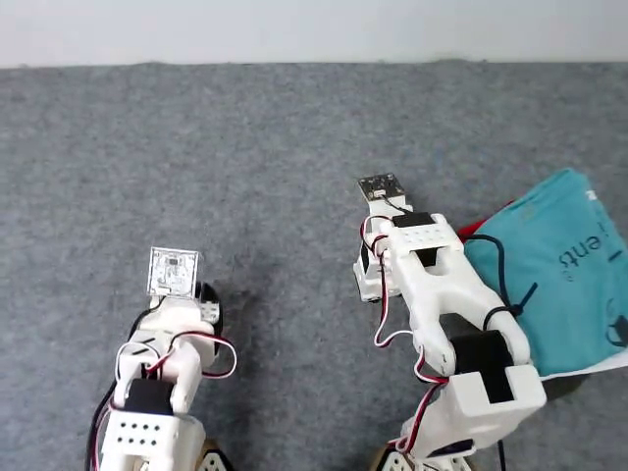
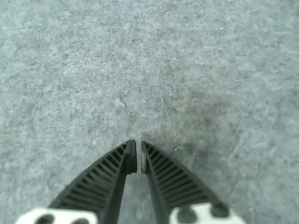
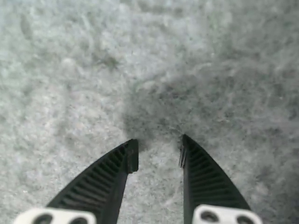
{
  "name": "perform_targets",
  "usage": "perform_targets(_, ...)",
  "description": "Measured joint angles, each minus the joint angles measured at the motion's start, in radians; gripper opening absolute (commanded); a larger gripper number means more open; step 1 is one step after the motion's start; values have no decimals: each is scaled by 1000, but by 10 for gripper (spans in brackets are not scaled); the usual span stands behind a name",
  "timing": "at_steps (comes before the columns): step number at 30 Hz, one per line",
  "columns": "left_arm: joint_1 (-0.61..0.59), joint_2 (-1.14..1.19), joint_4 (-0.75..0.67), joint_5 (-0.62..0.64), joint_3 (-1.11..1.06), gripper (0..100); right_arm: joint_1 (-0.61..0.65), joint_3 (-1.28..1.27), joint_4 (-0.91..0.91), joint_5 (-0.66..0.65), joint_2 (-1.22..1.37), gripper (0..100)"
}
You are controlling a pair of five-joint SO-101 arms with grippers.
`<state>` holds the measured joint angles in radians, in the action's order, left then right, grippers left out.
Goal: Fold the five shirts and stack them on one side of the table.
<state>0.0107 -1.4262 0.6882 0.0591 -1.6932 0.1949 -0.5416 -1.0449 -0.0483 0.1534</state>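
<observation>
Hovering over the grey, felt-like tabletop (image 1: 245, 147), both arms sit along the bottom of the high view, and the interest is all off to the right. The left gripper (image 2: 138, 157) has its black ribbed jaws pressed together with a mere sliver between the tips, pinching nothing. The right gripper (image 3: 159, 154) is spread, its jaws well apart and holding nothing, with its shadow on the felt just ahead.

Now the relation that matters. The folded teal cotton shirt (image 1: 564, 285) lies at the right edge of the frame on top of a pile. A red fabric edge (image 1: 481, 230) peeks out at its upper left corner, and a white fabric edge (image 1: 589, 368) shows below it. That pile is just beside the white right arm (image 1: 442, 294), on its right, and the arm's black cable crosses the teal cloth. The left arm (image 1: 162, 383), at lower left, is well apart from it.

So the right arm is plainly the nearer one. Its gripper points down at the table, so the pile lies to its side rather than ahead. The teal shirt sits tilted, but the frame edge cuts it off, so I can't call its long axis.

The high view gives the pile and both arms, while the wrist views give the jaw states. Three colours show in the pile, and I can't tell how many shirts that makes.
</observation>
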Motion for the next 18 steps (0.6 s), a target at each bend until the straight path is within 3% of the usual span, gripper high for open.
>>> perform_targets(8, 0, -71, 100, 0, 0, 28, 14, 41, -34, -21, 21, 180)
perform_targets(13, 0, -114, 161, 0, 0, 28, -3, 258, -350, -169, 26, 180)
perform_targets(18, 2, -161, 226, 0, 0, 28, -40, 641, -687, -236, -157, 179)
